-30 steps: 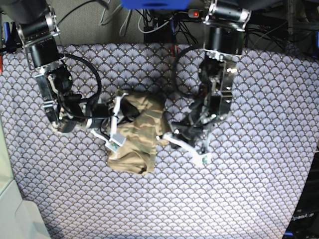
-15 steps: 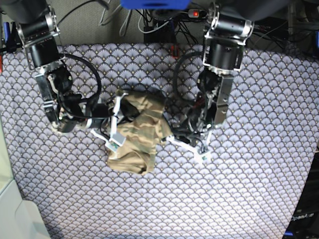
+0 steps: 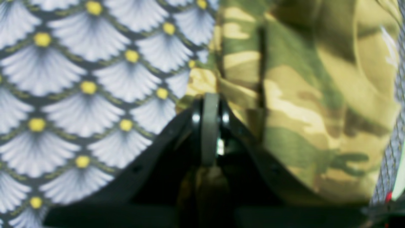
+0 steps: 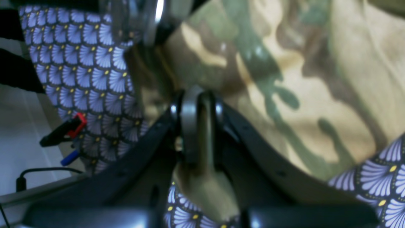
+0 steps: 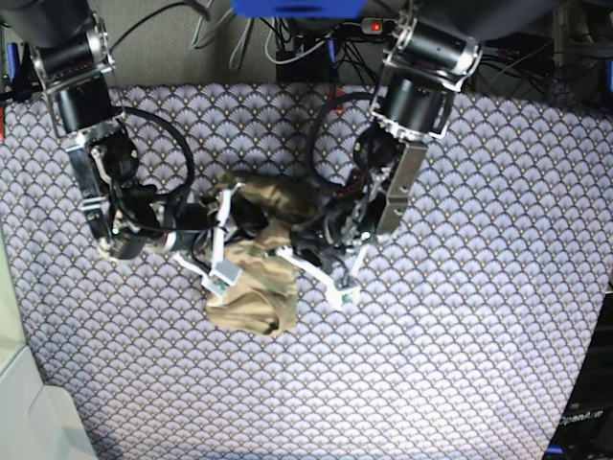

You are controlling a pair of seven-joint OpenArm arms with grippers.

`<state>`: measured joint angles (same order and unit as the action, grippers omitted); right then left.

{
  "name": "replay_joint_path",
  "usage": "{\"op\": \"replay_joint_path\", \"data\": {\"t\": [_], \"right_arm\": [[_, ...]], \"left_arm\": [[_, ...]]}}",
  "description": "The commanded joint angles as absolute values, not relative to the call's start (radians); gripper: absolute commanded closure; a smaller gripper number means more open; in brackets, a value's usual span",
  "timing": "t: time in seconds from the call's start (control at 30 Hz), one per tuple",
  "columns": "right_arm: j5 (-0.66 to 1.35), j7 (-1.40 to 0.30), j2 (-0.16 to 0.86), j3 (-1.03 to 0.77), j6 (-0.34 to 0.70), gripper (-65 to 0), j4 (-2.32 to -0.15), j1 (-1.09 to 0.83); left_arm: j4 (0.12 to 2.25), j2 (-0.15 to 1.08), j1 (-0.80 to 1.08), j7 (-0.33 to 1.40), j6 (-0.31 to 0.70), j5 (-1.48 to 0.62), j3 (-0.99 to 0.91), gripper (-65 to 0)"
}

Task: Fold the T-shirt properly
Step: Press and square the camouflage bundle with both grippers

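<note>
The camouflage T-shirt [image 5: 251, 287] lies bunched in a lumpy bundle in the middle of the fan-scale patterned cloth [image 5: 460, 364]. My left gripper [image 5: 292, 254] is at the bundle's right edge, and in the left wrist view its jaws [image 3: 207, 98] are shut with a fold of the T-shirt [image 3: 316, 95] pinched between them. On the bundle's left side sits my right gripper [image 5: 222, 251]. In the right wrist view that gripper [image 4: 197, 95] is shut on the T-shirt [image 4: 300, 79], and cloth shows between its fingers.
Cables and a power strip [image 5: 316, 38] run along the table's back edge. A pale surface [image 5: 19, 402] borders the patterned cloth at the lower left. A red and black clip [image 4: 68, 131] sits at the cloth's edge in the right wrist view.
The left arm has swung leftwards across the base view, drawing the T-shirt's right edge over the bundle, which is now narrower. The right arm has stayed put.
</note>
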<state>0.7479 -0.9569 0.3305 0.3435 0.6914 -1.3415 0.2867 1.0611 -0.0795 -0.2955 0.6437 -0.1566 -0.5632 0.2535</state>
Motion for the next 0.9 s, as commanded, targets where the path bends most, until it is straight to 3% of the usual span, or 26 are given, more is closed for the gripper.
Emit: {"op": "replay_joint_path", "data": {"t": [0.0, 0.33, 0.8, 0.87], "right_arm": [[0.760, -0.943, 0.338, 0.337, 0.698, -5.8, -1.354, 0.311], [0.760, -0.943, 0.338, 0.337, 0.698, -5.8, -1.354, 0.312], [0.760, -0.941, 0.334, 0.337, 0.698, -5.8, -1.354, 0.312], [0.760, -0.941, 0.332, 0.337, 0.698, -5.8, -1.354, 0.311]], "left_arm": [[1.079, -0.087, -0.320, 0.641, -0.143, -0.593, 0.277, -0.6], [1.199, -0.041, -0.312, 0.647, -0.143, -0.633, 0.344, -0.6], [1.152, -0.042, -0.280, 0.636, -0.142, -0.633, 0.352, -0.6], [1.136, -0.044, -0.280, 0.636, -0.097, -0.633, 0.348, -0.6]]}}
